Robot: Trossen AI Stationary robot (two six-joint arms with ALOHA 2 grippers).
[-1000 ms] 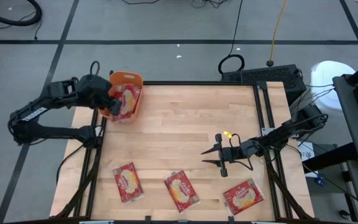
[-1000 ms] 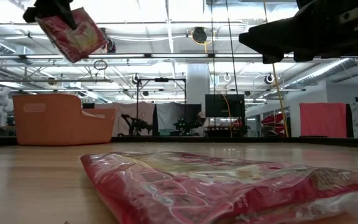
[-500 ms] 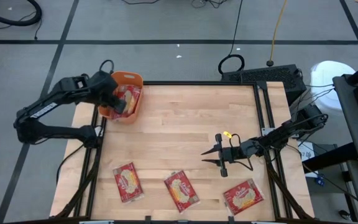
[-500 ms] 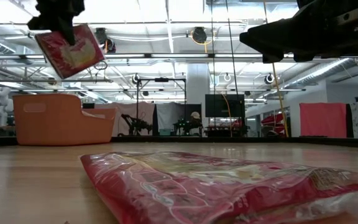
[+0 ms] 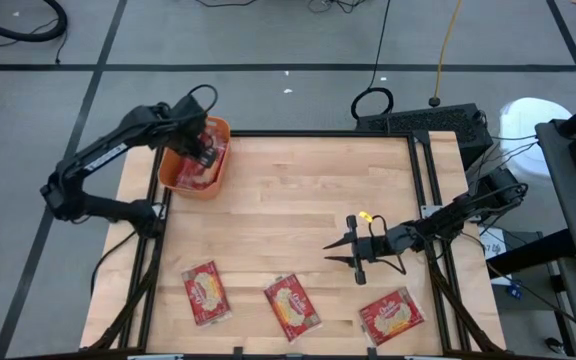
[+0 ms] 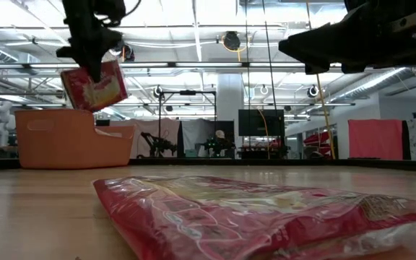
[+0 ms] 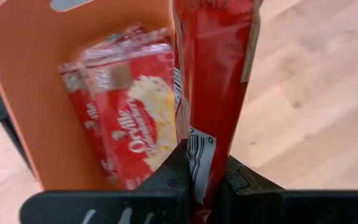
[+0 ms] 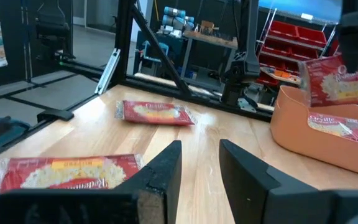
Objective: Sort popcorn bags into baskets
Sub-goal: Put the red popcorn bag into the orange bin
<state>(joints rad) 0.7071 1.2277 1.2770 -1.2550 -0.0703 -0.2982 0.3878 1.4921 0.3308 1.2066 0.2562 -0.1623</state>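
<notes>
Pale wood covers the table (image 5: 298,220), with the orange basket (image 5: 182,183) at its far left corner. The left gripper (image 5: 204,150) hangs over that basket, clamped on the edge of a red popcorn bag (image 7: 213,93) that dangles upright above the opening, so the drop looks to be the step in hand; next it needs only to release over the tub. Inside, at least two bags (image 7: 126,118) already lean against the wall. Three more bags (image 5: 205,294) lie along the near edge. The right gripper (image 5: 356,252) waits mid-table, fingers apart and empty.
</notes>
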